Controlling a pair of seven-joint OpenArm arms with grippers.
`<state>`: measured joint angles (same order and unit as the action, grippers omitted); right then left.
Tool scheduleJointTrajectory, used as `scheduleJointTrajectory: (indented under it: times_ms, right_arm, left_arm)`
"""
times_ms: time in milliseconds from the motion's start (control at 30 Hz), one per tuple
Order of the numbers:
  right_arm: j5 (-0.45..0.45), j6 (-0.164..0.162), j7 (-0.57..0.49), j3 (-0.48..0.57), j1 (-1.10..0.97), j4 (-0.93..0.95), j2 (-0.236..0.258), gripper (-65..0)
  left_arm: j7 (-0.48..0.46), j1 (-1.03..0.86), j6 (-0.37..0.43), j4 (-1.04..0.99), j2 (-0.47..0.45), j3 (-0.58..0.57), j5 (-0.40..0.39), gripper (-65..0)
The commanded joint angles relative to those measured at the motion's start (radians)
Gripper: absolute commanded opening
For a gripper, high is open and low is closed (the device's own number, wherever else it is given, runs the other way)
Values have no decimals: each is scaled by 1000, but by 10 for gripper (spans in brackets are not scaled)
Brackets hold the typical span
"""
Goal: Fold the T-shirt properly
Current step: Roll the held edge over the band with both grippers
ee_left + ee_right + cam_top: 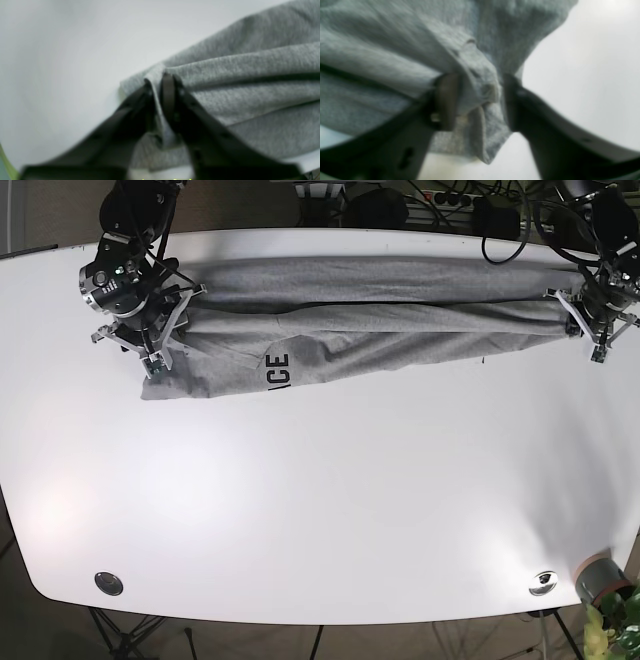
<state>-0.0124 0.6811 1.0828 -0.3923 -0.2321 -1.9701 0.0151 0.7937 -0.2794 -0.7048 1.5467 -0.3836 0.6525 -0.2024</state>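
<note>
We see the grey T-shirt [380,305] stretched long across the far part of the white bench [320,490], running from the far left to the far right and gathered into long lengthwise folds. Near its left end a looser flap spreads toward us, with dark lettering [279,370] printed on it.

Our left pincer [160,80], which stands at the right end of the cloth in the base view [590,315], is pressed together on a thin ridge of the shirt [250,75]; in the left wrist view the fabric is nipped between the two dark fingers [168,95] and fans out to the right of them.

Our right pincer [480,87], at the left end in the base view [150,330], is opening and letting go of a thicker bunch of the shirt [395,50]; in the right wrist view its fingers [446,100] stand a little apart, with a bundle of cloth filling the space between them and a corner hanging below. That view is blurred, so finer detail of the grip escapes us.

At the near edge of the bench we see two round metal fittings [108,583], one left and one right, and just beside the right one a small grey cylinder [600,577].
</note>
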Motion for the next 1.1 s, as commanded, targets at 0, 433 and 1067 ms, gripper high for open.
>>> scheduleJointTrajectory:
  times_ms: [0, 433, 1067]
  right_arm:
    - [-7, -1, -14, -3, 12, -41, 9, -265]
    - [-192, 2, -34, 13, 78, -54, 10, -228]
    - [-116, -44, -43, 148, -25, 12, 6, -228]
  left_arm:
    - [-7, 2, 7, 39, -22, 10, 1, -461]
    - [-1, 4, 7, 249, 18, 51, -95, -269]
    - [-7, -93, 7, 85, 35, -33, -105, -272]
